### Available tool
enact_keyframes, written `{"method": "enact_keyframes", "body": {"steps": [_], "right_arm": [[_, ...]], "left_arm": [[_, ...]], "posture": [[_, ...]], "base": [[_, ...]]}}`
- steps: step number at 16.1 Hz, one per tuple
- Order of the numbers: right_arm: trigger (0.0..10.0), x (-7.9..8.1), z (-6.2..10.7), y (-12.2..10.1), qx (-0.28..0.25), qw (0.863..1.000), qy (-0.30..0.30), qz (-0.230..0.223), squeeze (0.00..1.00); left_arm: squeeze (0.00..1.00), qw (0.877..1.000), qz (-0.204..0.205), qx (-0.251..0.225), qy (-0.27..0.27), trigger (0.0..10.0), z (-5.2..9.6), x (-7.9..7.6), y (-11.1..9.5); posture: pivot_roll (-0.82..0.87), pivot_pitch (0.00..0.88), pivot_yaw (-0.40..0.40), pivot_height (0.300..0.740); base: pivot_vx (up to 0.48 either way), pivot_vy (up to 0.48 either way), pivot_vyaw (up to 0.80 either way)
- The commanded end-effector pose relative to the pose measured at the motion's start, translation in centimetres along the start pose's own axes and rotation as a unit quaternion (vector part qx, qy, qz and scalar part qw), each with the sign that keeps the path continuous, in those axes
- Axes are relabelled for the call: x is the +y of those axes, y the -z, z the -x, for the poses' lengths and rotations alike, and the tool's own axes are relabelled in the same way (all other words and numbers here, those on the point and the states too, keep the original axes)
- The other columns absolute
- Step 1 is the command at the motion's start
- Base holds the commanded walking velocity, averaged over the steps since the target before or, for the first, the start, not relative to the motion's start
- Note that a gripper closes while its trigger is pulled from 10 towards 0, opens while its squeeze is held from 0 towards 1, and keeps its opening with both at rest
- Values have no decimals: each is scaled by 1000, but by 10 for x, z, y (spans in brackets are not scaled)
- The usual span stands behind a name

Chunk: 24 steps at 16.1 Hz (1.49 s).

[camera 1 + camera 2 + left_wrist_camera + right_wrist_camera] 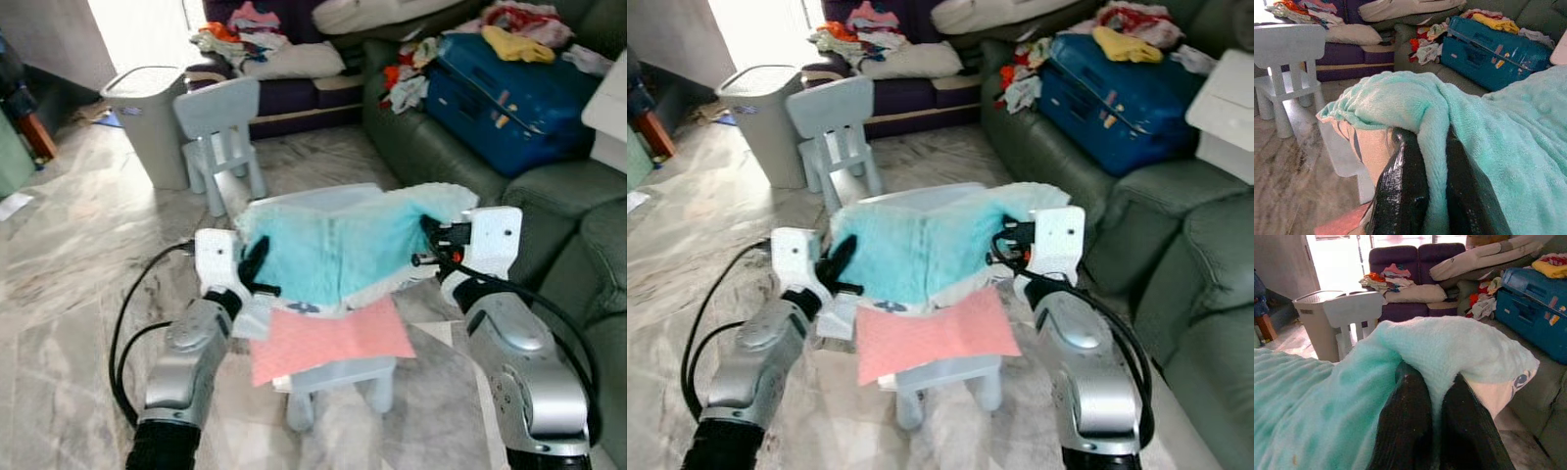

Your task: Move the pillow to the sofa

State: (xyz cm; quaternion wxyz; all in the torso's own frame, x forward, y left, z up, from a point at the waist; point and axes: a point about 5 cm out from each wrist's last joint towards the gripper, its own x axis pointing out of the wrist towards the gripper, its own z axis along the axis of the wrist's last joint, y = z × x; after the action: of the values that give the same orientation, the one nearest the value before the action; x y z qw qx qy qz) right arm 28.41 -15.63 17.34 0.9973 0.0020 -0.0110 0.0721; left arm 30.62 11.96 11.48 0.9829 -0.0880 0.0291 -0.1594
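Both hands, left [257, 266] and right [428, 242], pinch pillow [333, 245] edges; sofa [431, 157] at 1 o'clock; thin fabric grip may slip.

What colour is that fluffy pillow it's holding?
Mint green pillow, clearest in the left wrist view.

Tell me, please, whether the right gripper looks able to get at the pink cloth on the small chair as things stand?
Probably not: the right gripper is shut on the pillow, which overhangs the pink cloth.
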Motion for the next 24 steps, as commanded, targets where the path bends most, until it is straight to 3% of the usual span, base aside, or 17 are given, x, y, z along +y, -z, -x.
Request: {"method": "enact_keyframes", "body": {"steps": [1,10,16,21,24], "right_arm": [[10000,2,1,-10,-19,1000,-7,0,0],[10000,2,0,-9,-17,1000,-7,0,0],[10000,2,0,-9,-16,1000,-9,0,0],[10000,3,0,-9,-17,1000,-10,1,0],[10000,4,0,-10,-19,1000,-11,0,0]], "left_arm": [[0,1000,-3,-6,10,10000,-2,-4,-3],[0,1000,-2,-5,7,10000,-2,-3,-3],[0,1000,-3,-5,7,10000,-3,-3,-3],[0,1000,19,-5,-14,10000,-4,2,-3],[0,999,32,-1,-15,10000,-5,3,-4]], "posture": [[-268,0,63,740],[-267,0,63,740],[-268,0,63,740],[-265,0,61,740],[-266,0,63,740]], "base": [[0,-262,0],[0,-267,0],[0,-263,-660],[0,0,-300],[0,426,0]]}}
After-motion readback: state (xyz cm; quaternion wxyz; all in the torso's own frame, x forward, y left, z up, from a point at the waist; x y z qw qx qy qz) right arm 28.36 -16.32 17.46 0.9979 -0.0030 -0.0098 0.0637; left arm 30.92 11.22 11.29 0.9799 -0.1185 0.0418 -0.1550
